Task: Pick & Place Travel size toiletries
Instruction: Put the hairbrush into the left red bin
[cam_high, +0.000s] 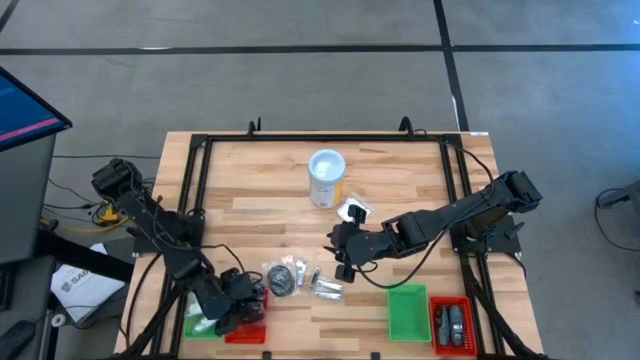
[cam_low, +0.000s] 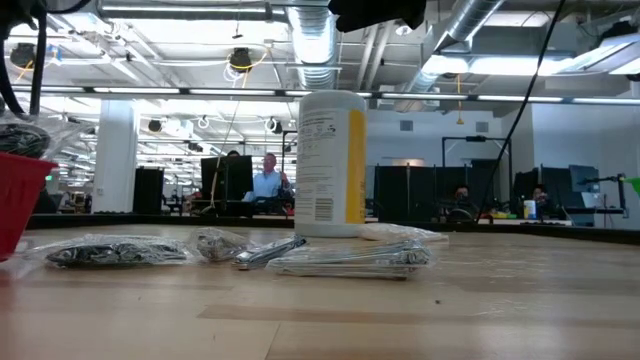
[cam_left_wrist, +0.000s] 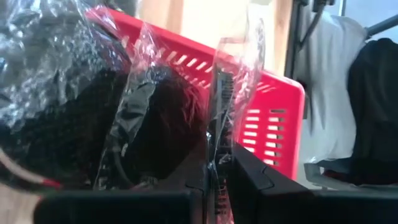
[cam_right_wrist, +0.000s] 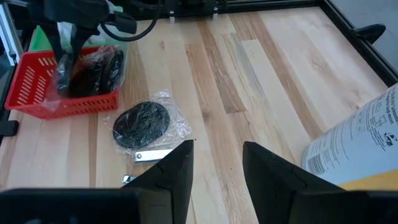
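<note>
High view first: left gripper (cam_high: 240, 300) down at the near-left corner of the counter (cam_high: 400, 170), right over the red tray (cam_high: 250, 330) there. Pinched nearly shut on a clear-wrapped black packet (cam_left_wrist: 155, 124), per the left wrist view, with the wrap caught between the fingers and the packet hanging just over or inside the tray; can't tell if it's touching the bottom yet. Looks like more dark packets already in that tray from the right wrist view.

Right gripper (cam_high: 345, 255) hovering mid-counter, about half open, holding nothing. Round black packet (cam_right_wrist: 142, 123) lying just ahead of it, plus a silvery packet (cam_high: 328, 290) or two beside that.

Still loose: that little cluster in the middle, and a white packet (cam_high: 353, 211) next to the tub (cam_high: 327, 177).

Far right: green tray (cam_high: 407, 315) looks bare, second red tray (cam_high: 452, 325) with a couple of grey pieces (cam_high: 453, 322) in it.

So roughly partway, going by the layout. Some sorted, one mid-drop, maybe four or five left on the wood. Probably next up: letting go over the red tray, then right arm onto the round one.
</note>
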